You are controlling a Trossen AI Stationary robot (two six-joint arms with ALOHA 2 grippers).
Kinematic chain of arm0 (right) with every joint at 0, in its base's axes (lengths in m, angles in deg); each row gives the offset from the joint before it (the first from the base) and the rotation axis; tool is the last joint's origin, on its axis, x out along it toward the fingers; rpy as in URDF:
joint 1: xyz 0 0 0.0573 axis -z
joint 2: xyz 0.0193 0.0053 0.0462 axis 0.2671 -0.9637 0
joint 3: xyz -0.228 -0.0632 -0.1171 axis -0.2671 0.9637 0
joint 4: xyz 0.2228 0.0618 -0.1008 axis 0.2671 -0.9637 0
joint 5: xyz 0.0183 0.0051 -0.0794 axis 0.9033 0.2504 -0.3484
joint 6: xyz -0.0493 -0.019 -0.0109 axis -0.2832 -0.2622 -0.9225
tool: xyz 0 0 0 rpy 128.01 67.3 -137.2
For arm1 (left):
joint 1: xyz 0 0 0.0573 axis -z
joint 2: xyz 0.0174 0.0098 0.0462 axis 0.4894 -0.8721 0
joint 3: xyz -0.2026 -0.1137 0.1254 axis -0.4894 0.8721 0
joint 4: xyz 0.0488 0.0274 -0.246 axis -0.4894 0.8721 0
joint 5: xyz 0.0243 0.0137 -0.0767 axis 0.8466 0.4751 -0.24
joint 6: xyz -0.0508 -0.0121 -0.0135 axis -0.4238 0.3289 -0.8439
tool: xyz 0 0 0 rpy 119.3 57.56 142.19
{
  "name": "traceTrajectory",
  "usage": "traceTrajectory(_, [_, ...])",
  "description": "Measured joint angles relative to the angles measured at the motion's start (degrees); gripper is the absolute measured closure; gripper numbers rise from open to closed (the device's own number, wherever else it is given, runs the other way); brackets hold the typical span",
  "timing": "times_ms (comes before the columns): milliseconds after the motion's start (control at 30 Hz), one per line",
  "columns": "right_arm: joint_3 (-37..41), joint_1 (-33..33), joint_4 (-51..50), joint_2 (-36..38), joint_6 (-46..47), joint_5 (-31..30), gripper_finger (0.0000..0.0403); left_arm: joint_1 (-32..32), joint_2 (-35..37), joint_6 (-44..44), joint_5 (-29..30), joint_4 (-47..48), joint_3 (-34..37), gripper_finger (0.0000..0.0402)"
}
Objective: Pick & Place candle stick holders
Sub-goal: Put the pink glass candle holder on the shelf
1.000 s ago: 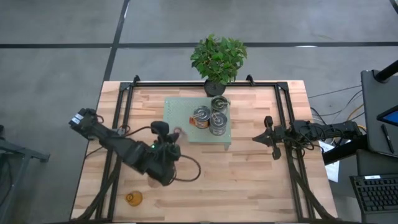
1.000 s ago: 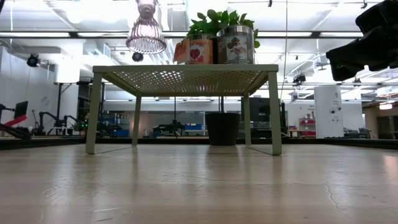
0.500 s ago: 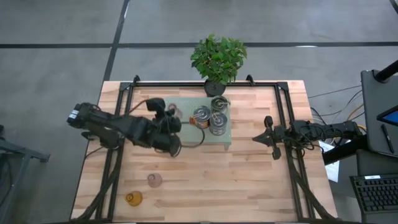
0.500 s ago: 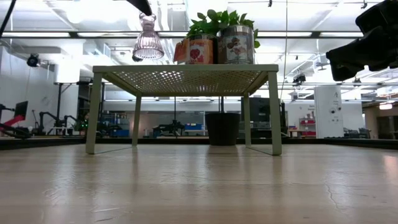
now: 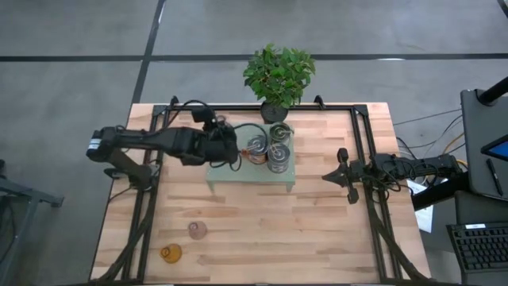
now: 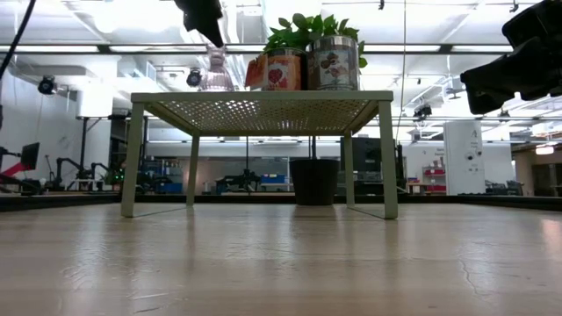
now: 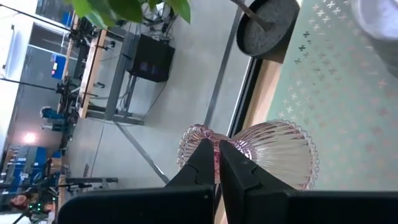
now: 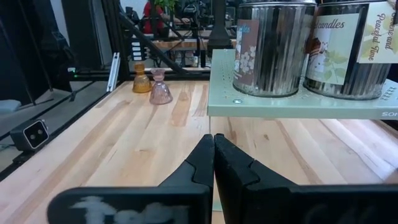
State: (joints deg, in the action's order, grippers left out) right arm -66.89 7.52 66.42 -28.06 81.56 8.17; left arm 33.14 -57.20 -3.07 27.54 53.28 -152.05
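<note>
My left gripper (image 5: 228, 145) is over the left part of the pale green perforated stand (image 5: 274, 179), shut on a pinkish ribbed glass holder (image 7: 280, 152). The holder also shows in the low view (image 6: 215, 77). Three silver metal holders (image 5: 258, 147) (image 5: 279, 131) (image 5: 278, 160) stand on the stand's top. A second pinkish glass holder (image 5: 197, 230) and an amber one (image 5: 170, 253) stand on the table near its near left corner. My right gripper (image 5: 329, 176) is shut and empty above the table, right of the stand. My left gripper pinches the pinkish holder at its narrow neck (image 7: 208, 138), between the small upper rim and the wide ribbed skirt. The fingers (image 6: 206, 17) slant down at it from above. The holder hangs upright with its wide base (image 6: 215, 88) above the stand's top.
A black-potted leafy plant (image 5: 278, 73) stands just beyond the stand's far edge. Black rails (image 5: 155, 159) run along the table's left, right and far sides. Bare wood lies in front of the stand (image 5: 270, 230).
My left gripper has carried the pinkish holder toward the table's far edge, over the stand's left part, staying shut on it. The holder has stayed upright. The arm's move has uncovered the second pinkish holder on the table.
</note>
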Motion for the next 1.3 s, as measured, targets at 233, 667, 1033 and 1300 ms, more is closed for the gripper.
traceTrajectory(233, [0.0,0.02,0.01,0.0,-0.02,-0.01,0.0394,-3.37,0.0,3.61,-1.97,-7.09,5.68,0.0401])
traceTrajectory(667, [0.0,0.01,0.01,0.06,-0.03,-0.01,0.0394,-4.38,0.02,8.25,-3.76,-16.9,11.11,0.0401])
traceTrajectory(1033, [0.0,0.0,-0.01,0.04,0.21,-0.01,0.0394,-4.38,0.07,12.7,-5.01,-23.14,13.39,0.0401])
traceTrajectory(1300, [0.0,0.02,0.0,0.04,0.21,0.0,0.0394,-4.35,0.09,15.79,-3.56,-28.48,16.43,0.0401])
